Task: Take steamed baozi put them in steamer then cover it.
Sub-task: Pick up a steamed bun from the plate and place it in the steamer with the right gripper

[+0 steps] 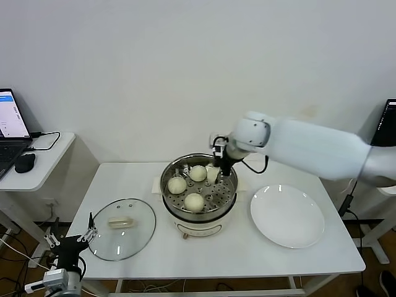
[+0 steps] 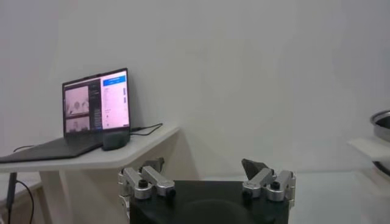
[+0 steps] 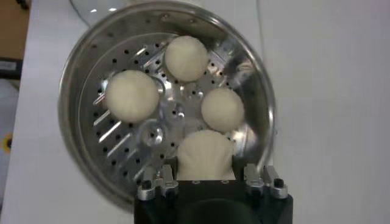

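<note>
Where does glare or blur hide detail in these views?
Head view: ceiling lights glint on the round clear glass lid and flat white plate. Right wrist view: bright reflections streak the shiny steel steamer wall. Left wrist view: soft overall, open laptop screen unreadable.

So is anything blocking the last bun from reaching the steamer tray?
Nothing visible. The right gripper holds the fourth baozi over the steamer, in the free spot beside the three buns already on the tray.
</note>
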{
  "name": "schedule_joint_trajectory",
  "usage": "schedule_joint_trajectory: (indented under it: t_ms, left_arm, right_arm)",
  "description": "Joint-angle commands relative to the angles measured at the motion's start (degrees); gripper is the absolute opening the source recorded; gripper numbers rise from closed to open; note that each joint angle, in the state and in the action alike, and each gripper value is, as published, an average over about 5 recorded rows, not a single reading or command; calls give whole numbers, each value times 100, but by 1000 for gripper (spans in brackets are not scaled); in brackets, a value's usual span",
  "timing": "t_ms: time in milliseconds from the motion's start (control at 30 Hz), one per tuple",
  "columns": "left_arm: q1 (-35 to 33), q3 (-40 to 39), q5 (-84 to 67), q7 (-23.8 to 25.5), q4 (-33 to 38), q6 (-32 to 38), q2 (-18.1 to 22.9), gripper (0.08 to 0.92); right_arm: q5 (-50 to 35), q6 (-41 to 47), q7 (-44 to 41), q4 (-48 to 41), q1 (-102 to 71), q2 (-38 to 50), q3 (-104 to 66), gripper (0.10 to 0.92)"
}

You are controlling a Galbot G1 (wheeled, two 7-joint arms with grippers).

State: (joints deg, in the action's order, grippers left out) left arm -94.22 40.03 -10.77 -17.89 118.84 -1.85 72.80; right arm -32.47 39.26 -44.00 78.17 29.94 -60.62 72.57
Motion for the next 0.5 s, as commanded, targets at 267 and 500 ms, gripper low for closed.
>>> schedule_joint_trajectory:
  t_ms: [267, 500]
  left_arm:
    - [-21, -1, 30, -10, -20, 39, -1, 823]
    - [-33, -11, 48, -8, -26, 37, 24, 823]
  right_arm:
    - [208, 220, 133, -459, -556, -446, -38, 560]
    - [177, 231, 130, -345, -534, -366, -101, 561]
